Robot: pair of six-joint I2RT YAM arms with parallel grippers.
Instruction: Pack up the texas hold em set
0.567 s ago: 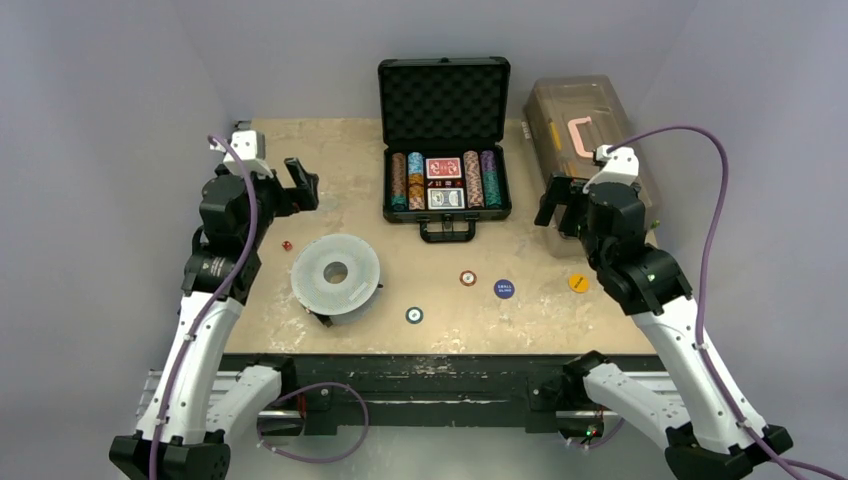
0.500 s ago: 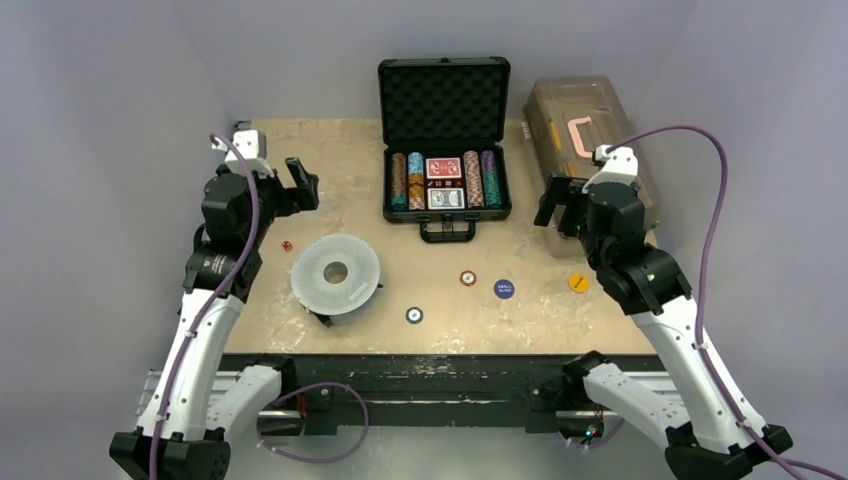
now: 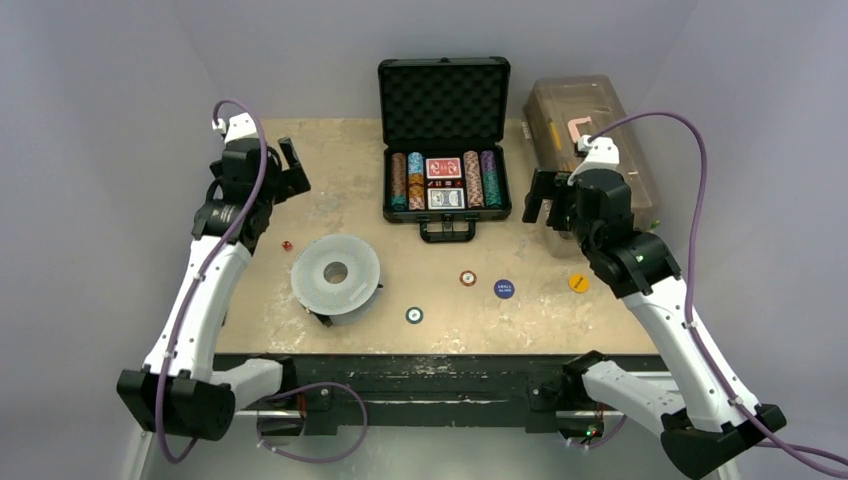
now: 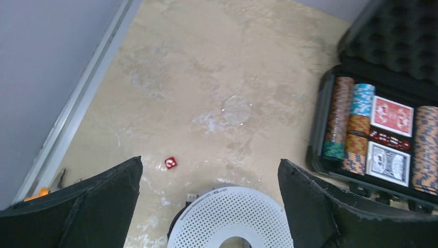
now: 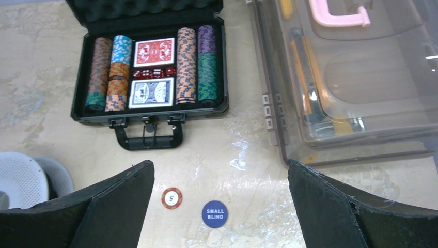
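The texas hold em set's black briefcase (image 3: 444, 100) stands open at the back centre, foam lid upright. Rows of coloured chips (image 3: 408, 181) and two card decks (image 3: 443, 168) lie inside it. Loose on the table are a red-and-white chip (image 3: 467, 277), a blue "small blind" button (image 3: 504, 288), an orange button (image 3: 578, 283), a dark chip (image 3: 414, 315) and a red die (image 3: 286, 245). My left gripper (image 3: 292, 168) hovers open, left of the case and above the die (image 4: 170, 162). My right gripper (image 3: 540, 200) hovers open, right of the case, over the blue button (image 5: 214, 213).
A large grey-white perforated disc (image 3: 335, 274) lies front left of the case. A translucent brown toolbox (image 3: 590, 140) with a pink handle stands at the back right, close beside the case. Grey walls close in the table on three sides.
Both arms have sunk slightly and reached farther toward the back. The left gripper moved back and left, the right one back and left toward the case. Both stayed open.
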